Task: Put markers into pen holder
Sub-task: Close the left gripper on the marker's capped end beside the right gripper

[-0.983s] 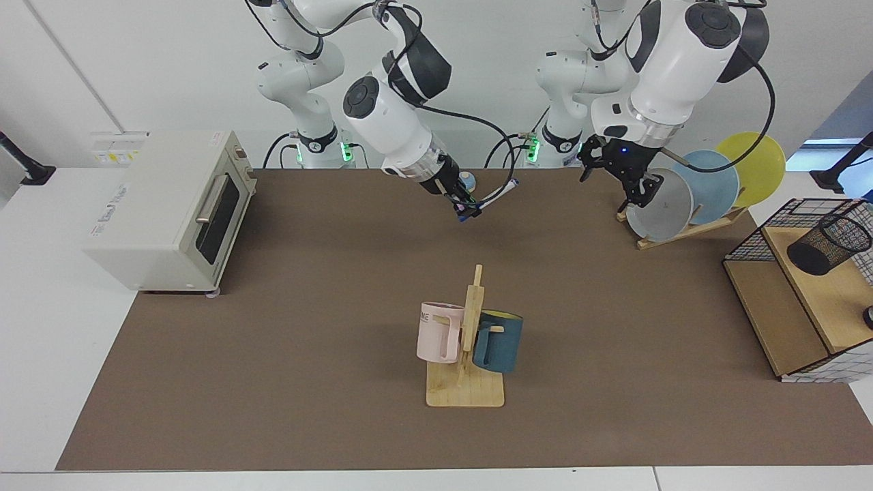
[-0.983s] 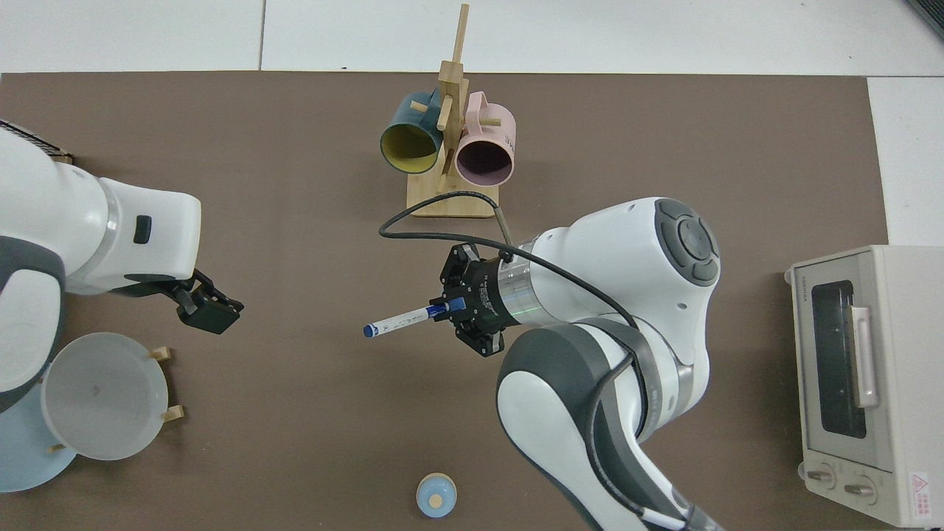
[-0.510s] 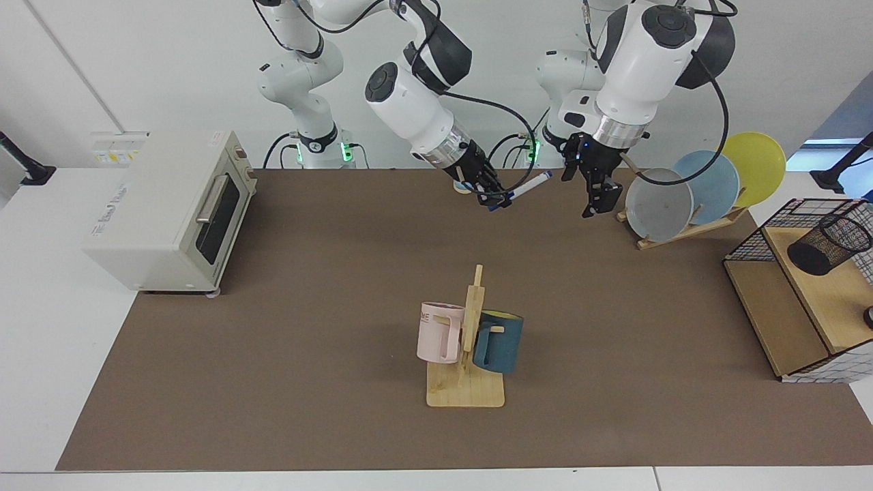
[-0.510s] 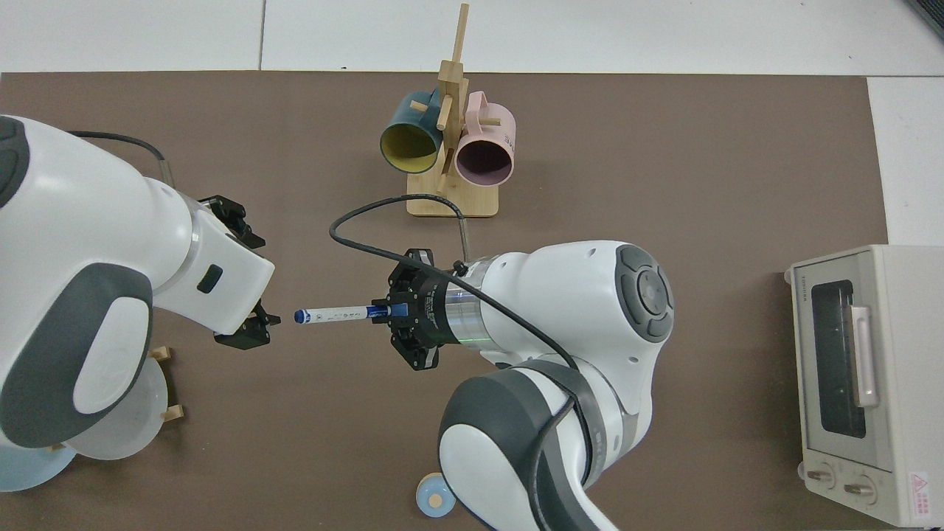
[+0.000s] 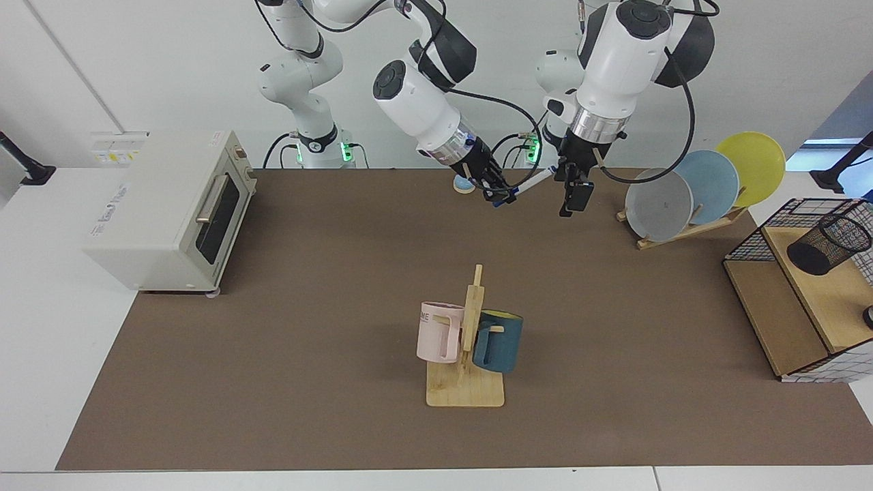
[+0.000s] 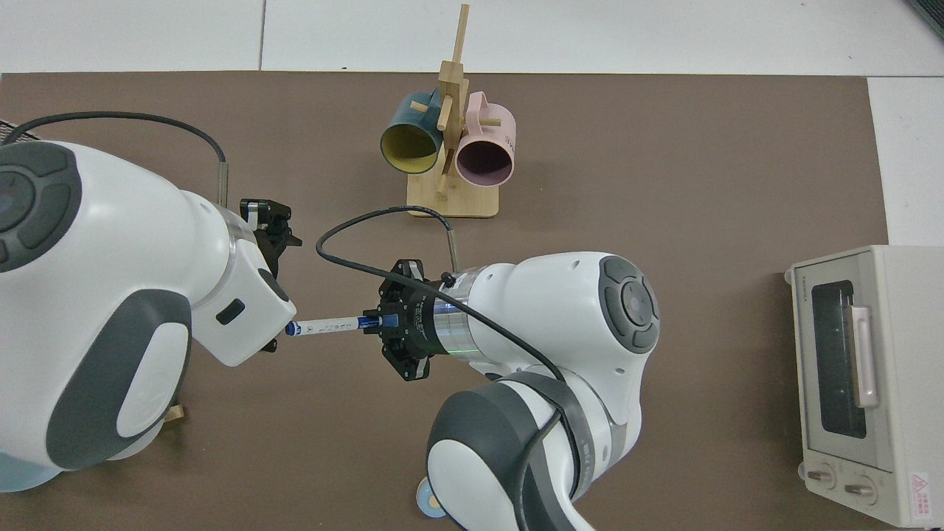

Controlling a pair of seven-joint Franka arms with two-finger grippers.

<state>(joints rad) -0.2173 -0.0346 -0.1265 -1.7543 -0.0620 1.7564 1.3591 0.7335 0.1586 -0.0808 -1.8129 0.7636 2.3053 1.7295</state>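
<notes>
The right gripper point(image 5: 500, 196) clenches the marker point(image 5: 530, 184) above the counter point(image 5: 307, 307), free end at the left gripper point(image 5: 569, 198), whose fingers are open. Release only once gripped; the pen holder point(image 5: 829, 244) stands well apart.

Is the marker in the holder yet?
Out. The marker is in mid-air in the right tool, its free end at the left tool. The holder stands in the basket.

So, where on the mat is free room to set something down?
Free: the mat between toaster oven and mug stand, and between that stand and the wire basket. Crowded: far middle, where the right pincer holds the marker beside the left pincer.
</notes>
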